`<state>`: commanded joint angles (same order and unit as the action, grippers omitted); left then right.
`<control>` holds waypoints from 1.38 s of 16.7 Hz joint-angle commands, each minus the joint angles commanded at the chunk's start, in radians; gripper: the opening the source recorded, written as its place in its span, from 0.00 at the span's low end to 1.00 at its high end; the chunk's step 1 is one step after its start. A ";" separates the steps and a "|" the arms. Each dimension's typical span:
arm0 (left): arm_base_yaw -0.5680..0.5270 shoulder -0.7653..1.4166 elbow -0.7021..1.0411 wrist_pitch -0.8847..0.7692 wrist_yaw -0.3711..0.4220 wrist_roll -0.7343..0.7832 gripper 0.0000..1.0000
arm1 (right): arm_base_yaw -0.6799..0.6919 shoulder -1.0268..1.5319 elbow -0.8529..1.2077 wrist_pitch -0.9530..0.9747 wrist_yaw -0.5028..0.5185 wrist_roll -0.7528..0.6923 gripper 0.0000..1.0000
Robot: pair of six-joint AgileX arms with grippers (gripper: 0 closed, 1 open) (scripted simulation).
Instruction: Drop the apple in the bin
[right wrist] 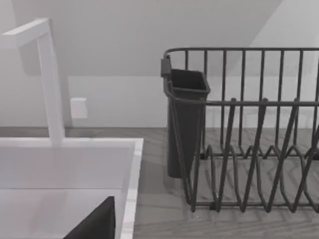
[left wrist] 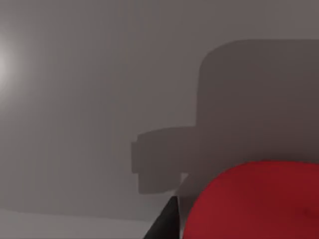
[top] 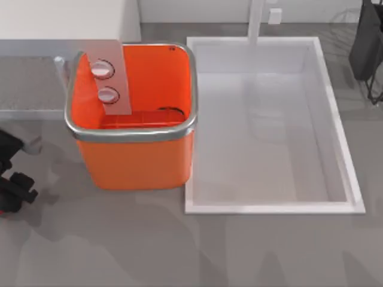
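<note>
Left gripper (top: 15, 191): at the table's left edge; apple (left wrist: 254, 201) close under its wrist camera, one dark finger (left wrist: 164, 224) beside it; whether the jaws pinch it I cannot tell.
Progress: apple not yet in the bin (top: 134, 155); carrying over and releasing remain.
Materials: apple smooth, matte, round; bin orange plastic, silver rim, rounded corners.
Right arm: parked near the wire rack (right wrist: 249, 134).

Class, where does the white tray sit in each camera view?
Top view: white tray right of the orange bin.
Left wrist view: red apple up close instead.
Right wrist view: its rim beside the dark rack.
Shared landmark: white post at the tray's far rim.
</note>
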<state>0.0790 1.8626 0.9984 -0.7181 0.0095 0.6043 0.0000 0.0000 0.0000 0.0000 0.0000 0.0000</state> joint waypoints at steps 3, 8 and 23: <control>0.000 0.000 0.000 0.000 0.000 0.000 0.00 | 0.000 0.000 0.000 0.000 0.000 0.000 1.00; -0.001 -0.021 0.011 -0.011 -0.003 0.000 0.00 | 0.000 0.000 0.000 0.000 0.000 0.000 1.00; -0.007 -0.188 0.433 -0.603 -0.004 -0.008 0.00 | 0.000 0.000 0.000 0.000 0.000 0.000 1.00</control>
<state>0.0716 1.6742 1.4313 -1.3215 0.0058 0.5964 0.0000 0.0000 0.0000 0.0000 0.0000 0.0000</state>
